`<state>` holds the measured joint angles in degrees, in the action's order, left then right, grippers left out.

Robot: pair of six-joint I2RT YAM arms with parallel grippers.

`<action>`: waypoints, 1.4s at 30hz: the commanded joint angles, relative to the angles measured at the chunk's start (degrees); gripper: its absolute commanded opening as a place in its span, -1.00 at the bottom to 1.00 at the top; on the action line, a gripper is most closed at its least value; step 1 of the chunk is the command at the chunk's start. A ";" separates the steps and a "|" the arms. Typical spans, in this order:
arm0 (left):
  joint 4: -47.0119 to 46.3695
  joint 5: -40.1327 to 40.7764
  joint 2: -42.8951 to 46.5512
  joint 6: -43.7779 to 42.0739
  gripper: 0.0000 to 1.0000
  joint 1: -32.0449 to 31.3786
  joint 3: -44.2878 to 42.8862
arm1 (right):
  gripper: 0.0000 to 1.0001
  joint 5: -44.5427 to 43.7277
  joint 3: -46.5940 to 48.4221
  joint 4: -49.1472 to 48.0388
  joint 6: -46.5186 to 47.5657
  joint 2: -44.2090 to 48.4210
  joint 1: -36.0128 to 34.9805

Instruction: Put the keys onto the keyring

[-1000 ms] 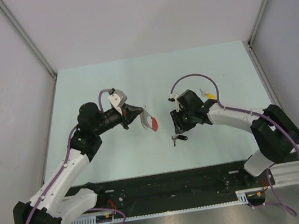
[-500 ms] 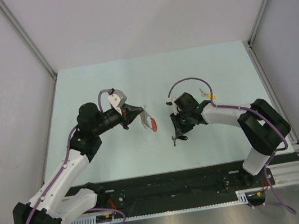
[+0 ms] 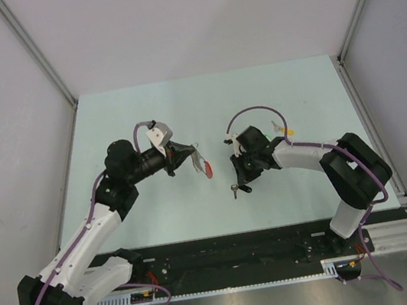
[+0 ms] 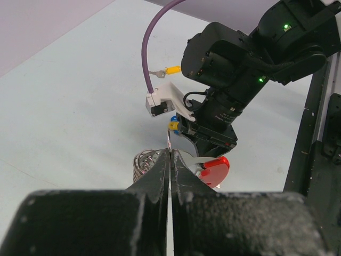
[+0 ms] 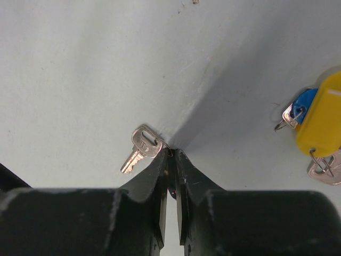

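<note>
My left gripper [image 3: 195, 159] is shut on the keyring [image 4: 145, 161], a coil of grey metal with a red oval tag [image 4: 215, 169], held above the table; the tag also shows in the top view [image 3: 208, 169]. My right gripper [image 3: 240, 181] faces it a short way to the right, apart from it. Its jaws [image 5: 171, 154] are shut on a thin wire ring carrying a small silver key [image 5: 140, 148]; the key's silver head [image 3: 244, 187] shows in the right wrist view. The right gripper's body [image 4: 213, 125] fills the left wrist view behind the tag.
A yellow-headed key [image 3: 285, 132] lies on the table behind the right arm and shows in the left wrist view [image 4: 170, 70]. A yellow tag with a blue head and small keys [image 5: 318, 122] lies to the right of the right gripper.
My right gripper has moved a little down toward the table and shut, and its elbow has swung in. The left arm has not moved.
</note>
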<state>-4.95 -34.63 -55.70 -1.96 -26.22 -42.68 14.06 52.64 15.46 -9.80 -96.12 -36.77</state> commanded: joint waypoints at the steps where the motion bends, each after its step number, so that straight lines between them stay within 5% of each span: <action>1: -2.08 -0.35 1.12 -0.59 -0.99 0.38 -2.59 | -0.72 0.26 2.02 -1.23 1.28 -0.13 0.12; 19: -2.08 -0.44 1.12 -0.50 -0.99 0.38 -2.50 | -0.67 2.63 2.29 -4.21 2.95 -1.71 -0.05; 26: -2.08 -0.52 1.03 -0.59 -0.99 0.38 -2.50 | -0.91 1.67 2.46 -2.64 3.91 0.30 -0.05; 42: -2.08 -0.35 1.74 -0.42 -0.99 0.38 -2.50 | -1.00 -19.50 7.56 19.50 5.59 11.03 4.16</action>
<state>-4.95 -34.65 -55.70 -1.96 -26.22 -42.65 2.57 57.95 26.35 -3.92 -87.66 -34.00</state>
